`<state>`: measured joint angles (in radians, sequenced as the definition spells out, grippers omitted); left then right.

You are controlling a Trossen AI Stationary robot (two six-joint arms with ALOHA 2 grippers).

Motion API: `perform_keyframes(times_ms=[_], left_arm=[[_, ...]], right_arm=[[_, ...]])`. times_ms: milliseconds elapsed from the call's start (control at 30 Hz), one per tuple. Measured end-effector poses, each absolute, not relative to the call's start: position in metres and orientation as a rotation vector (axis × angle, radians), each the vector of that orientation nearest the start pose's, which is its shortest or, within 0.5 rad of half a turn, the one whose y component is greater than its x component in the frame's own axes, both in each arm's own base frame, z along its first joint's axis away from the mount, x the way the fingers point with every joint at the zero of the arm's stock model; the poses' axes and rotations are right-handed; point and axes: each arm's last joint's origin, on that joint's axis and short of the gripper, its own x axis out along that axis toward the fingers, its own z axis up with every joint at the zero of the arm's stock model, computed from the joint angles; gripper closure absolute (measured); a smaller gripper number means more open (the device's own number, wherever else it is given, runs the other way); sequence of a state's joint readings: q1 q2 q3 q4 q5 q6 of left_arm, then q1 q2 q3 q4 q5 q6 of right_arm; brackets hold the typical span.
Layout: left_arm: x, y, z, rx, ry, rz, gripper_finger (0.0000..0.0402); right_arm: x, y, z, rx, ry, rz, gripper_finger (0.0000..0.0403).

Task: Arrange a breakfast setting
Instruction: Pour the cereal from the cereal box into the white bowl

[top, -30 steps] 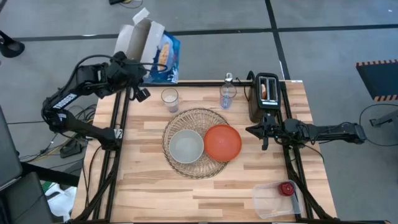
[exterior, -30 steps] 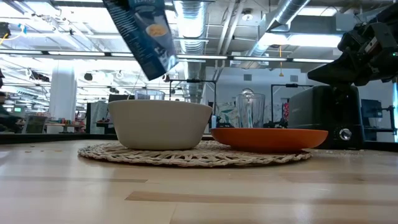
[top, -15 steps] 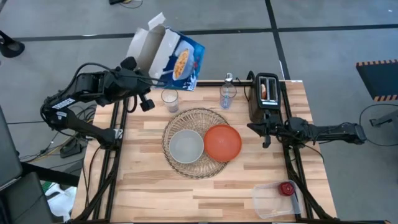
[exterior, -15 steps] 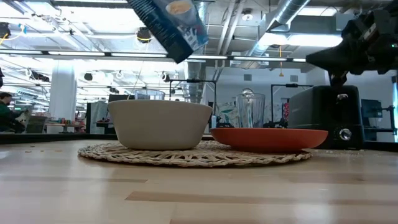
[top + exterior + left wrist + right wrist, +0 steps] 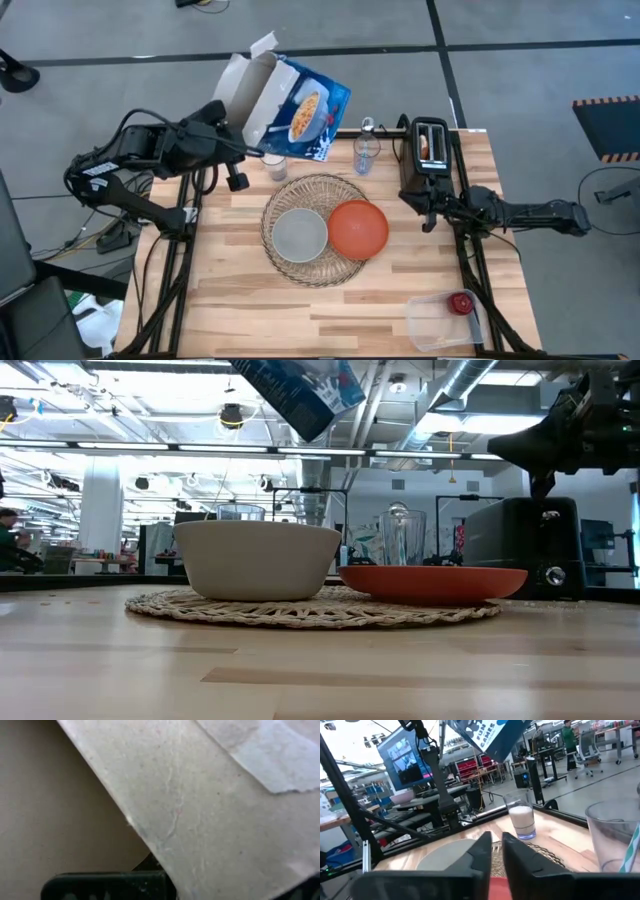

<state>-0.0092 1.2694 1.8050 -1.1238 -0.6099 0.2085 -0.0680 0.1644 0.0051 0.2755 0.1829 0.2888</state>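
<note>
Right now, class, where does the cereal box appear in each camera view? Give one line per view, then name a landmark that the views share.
High view: cereal box, tilted, over the table's far edge, held by the left gripper.
Low view: top centre, above the pale grey bowl.
Left wrist view: plain cardboard filling the picture.
Right wrist view: top centre, above the glass of milk.
Shared landmark: the bowl, though not in the left wrist view.

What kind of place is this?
Probably a robotics lab in an open industrial hall: a wooden table with two mounted arms, exposed ceiling ducts, and desks with monitors behind.
</note>
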Motion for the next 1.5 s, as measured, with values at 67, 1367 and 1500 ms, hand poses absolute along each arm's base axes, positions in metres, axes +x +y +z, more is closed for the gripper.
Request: perform_keyframes(times_ms=[67, 1367, 1500], left_arm=[[0.198, 0.014, 0.482, 0.379, 0.628, 0.524, 0.0401], [0.203, -0.004, 0.484, 0.397, 0.561, 0.390, 0.0401], [0.206, -0.009, 0.485, 0.399, 0.543, 0.358, 0.0401]], right_arm=[[0.107, -0.012, 0.177, 0.294, -0.142, -0.230, 0.0286], [0.124, -0.014, 0.198, 0.211, -0.296, -0.227, 0.0004], [0.124, -0.014, 0.201, 0.167, -0.325, -0.224, 0.0004]])
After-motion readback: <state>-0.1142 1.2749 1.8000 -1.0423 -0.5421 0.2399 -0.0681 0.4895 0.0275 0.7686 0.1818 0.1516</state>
